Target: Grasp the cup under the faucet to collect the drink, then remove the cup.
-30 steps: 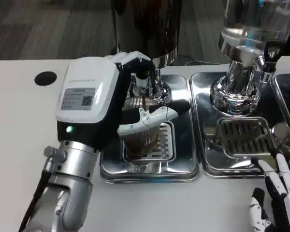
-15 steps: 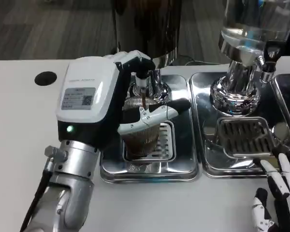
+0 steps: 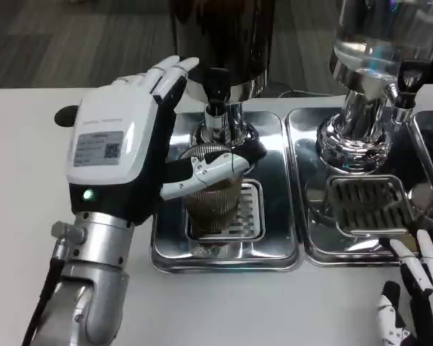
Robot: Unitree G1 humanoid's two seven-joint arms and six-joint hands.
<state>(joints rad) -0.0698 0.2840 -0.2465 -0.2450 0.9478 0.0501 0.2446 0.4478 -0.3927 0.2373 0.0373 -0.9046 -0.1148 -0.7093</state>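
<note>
Ribbed clear cup [image 3: 213, 196] upright on grate under faucet [image 3: 216, 108]

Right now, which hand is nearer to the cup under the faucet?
Left. The left hand is against the cup, one finger lying across its front. The right hand rests apart at the table's near right corner, in front of the neighbouring tray.

White table [image 3: 29, 187] fills the lower part of the head view, smooth and evenly lit; a round black spot [image 3: 65, 115] sits on it near the far left edge; beyond the table's far edge, grey floor [image 3: 72, 43] with faint streaked stripes running diagonally, looks like carpet or planks, cannot tell which; soft overhead light, bright glare on the tabletop; no hard shadows; walls and windows out of frame.
</note>
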